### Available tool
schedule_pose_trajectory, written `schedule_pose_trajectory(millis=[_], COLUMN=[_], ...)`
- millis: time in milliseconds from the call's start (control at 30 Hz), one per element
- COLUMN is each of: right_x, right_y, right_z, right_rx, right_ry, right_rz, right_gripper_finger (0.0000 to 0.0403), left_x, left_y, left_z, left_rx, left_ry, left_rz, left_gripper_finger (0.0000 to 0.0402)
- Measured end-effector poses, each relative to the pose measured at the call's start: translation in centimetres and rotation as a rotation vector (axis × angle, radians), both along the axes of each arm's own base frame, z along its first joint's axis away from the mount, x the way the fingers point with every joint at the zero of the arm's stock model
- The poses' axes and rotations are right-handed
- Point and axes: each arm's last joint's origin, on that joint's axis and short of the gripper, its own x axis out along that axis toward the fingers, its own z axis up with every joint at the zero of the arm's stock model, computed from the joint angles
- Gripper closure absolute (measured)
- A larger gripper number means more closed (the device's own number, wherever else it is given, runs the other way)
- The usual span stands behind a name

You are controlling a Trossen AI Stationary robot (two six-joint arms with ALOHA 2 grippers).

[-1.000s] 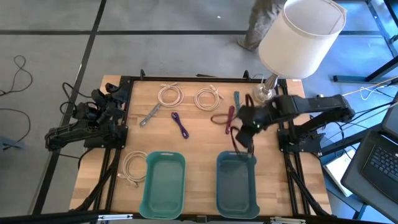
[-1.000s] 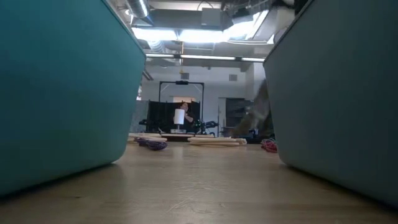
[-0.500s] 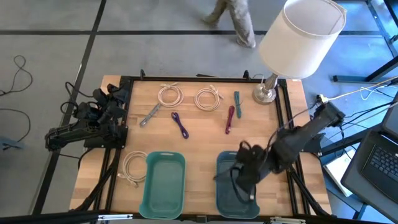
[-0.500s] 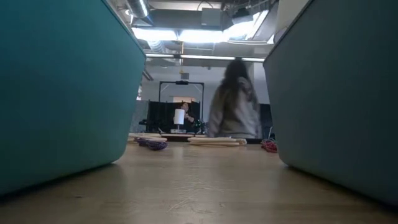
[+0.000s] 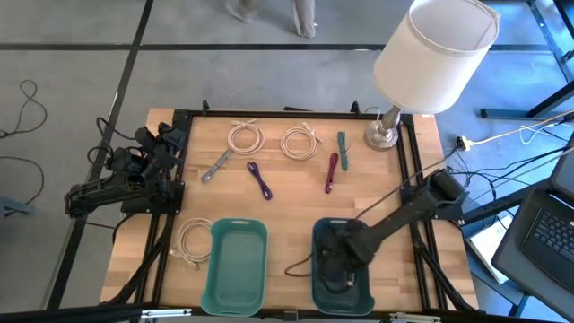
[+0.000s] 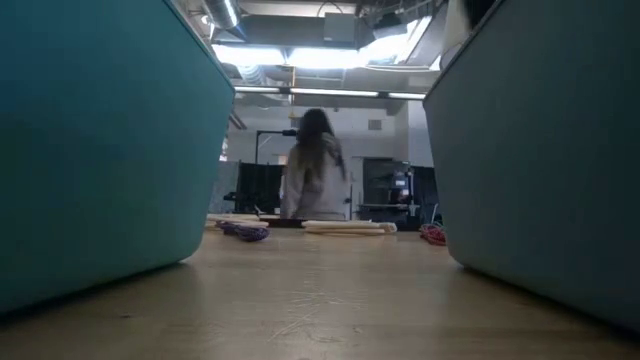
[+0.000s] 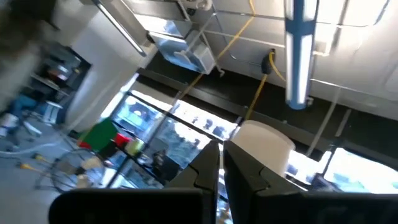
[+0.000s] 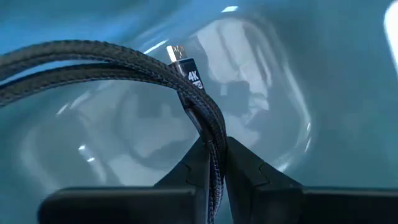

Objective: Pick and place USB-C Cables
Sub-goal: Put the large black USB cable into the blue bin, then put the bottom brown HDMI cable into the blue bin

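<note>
My right gripper (image 5: 336, 262) is low inside the right teal tray (image 5: 361, 292), shut on a dark braided cable (image 8: 124, 62). The cable's plug end (image 8: 181, 60) sticks out past the fingers over the tray floor. Three cream-white coils lie on the wood: two by the far edge (image 5: 244, 136) (image 5: 300, 142) and one at the near left (image 5: 192, 240). Grey (image 5: 215, 166), purple (image 5: 260, 180), magenta (image 5: 332, 171) and teal (image 5: 342, 149) leads lie flat between them. My left gripper (image 7: 221, 171) is shut, parked at the table's left edge and pointing upward. My right gripper pinches a folded bundle of the dark cable (image 8: 214, 149), several strands together, between its two fingers. It comes from above, slanting down into the tray. The bundle arches away beyond the fingers, and a loop (image 5: 297, 266) trails over the tray's left wall onto the table.
The left teal tray (image 5: 237, 266) stands beside the right one at the near edge. A lamp with a white shade (image 5: 433, 52) has its base (image 5: 382, 135) on the far right corner. A person (image 6: 312, 170) walks in the room beyond the table.
My right gripper carried the dark cable from beside the magenta lead toward the near edge and went down into the right tray. The cable hung below it then; now a loop trails over the tray's left wall. The person beyond the table walked across.
</note>
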Motion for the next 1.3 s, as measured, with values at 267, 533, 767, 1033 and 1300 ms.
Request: schedule_pose_trajectory(millis=[267,533,767,1033,1300], right_x=[1.1,0.7,0.5,0.2,-0.7], right_y=[-1.2,-1.3,-1.5,-1.8,-2.1], right_z=[-1.5,-2.8,-2.7,-0.9,6.6], right_rx=[-0.022,-0.011,-0.024,-0.091,-0.404], right_ry=[0.050,0.109,0.104,0.150,-0.065], right_rz=[0.008,-0.019,-0.092,-0.155,-0.130], right_gripper_finger=[0.0376,0.0376,0.0317,0.0195,0.0206], left_x=[0.2,0.5,0.7,0.8,0.5], left_y=[-0.3,-0.3,-0.4,-0.5,-1.0], left_z=[0.1,-0.3,-0.5,-0.5,0.3], left_rx=[0.056,0.037,0.043,0.062,0.040], left_ry=[0.006,0.039,0.068,0.079,0.191], left_rz=[-0.121,-0.172,-0.228,-0.247,-0.390], left_gripper_finger=[0.0386,0.0386,0.0386,0.0386,0.0387])
